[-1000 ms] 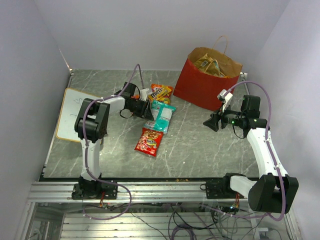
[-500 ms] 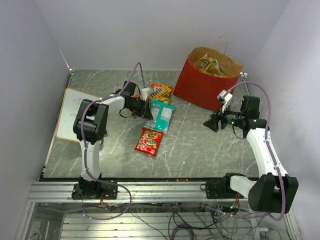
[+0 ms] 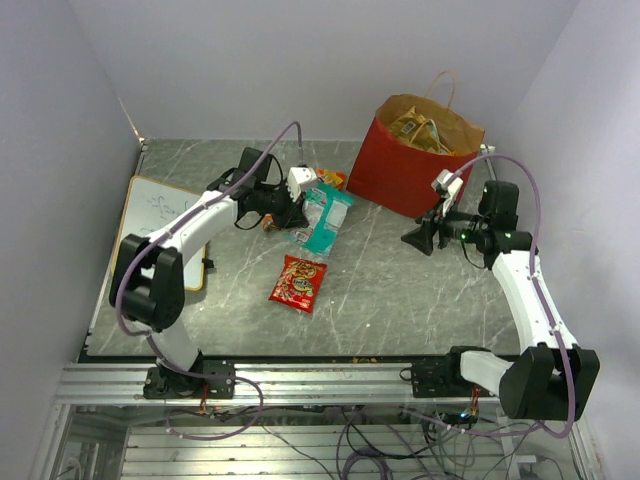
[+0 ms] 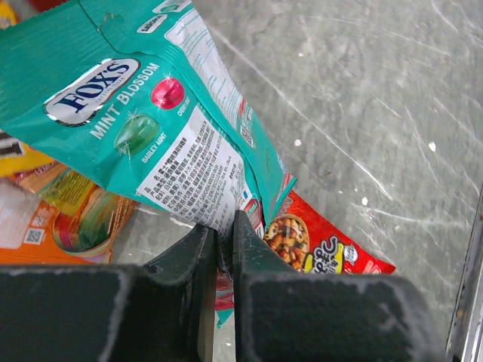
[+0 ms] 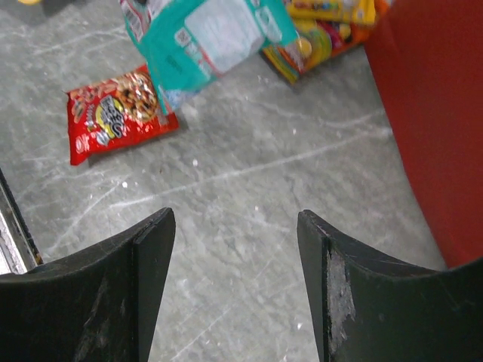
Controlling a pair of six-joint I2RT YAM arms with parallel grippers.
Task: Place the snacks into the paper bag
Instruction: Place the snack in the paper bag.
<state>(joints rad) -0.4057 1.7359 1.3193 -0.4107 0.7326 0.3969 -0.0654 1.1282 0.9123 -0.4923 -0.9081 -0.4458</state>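
Observation:
My left gripper (image 3: 297, 218) (image 4: 225, 226) is shut on the edge of the teal mint pack (image 3: 326, 220) (image 4: 128, 98), which hangs tilted above the table. Under it lie a small red snack pack (image 3: 298, 283) (image 4: 332, 245) and an orange candy pack (image 3: 331, 178) (image 4: 68, 226), partly covered. The red paper bag (image 3: 410, 165) (image 5: 441, 113) stands open at the back right with snacks inside. In front of the bag my right gripper (image 3: 410, 240) (image 5: 235, 219) hovers open and empty over bare table. The right wrist view also shows the teal pack (image 5: 204, 38) and the red pack (image 5: 113, 113).
A flat white board (image 3: 150, 225) lies at the table's left edge. Walls close in the back and both sides. The metal rail with the arm bases (image 3: 320, 380) runs along the near edge.
My left gripper closed on the teal pack and lifted it off the table, turning its wrist on the way up. The right gripper barely moved.

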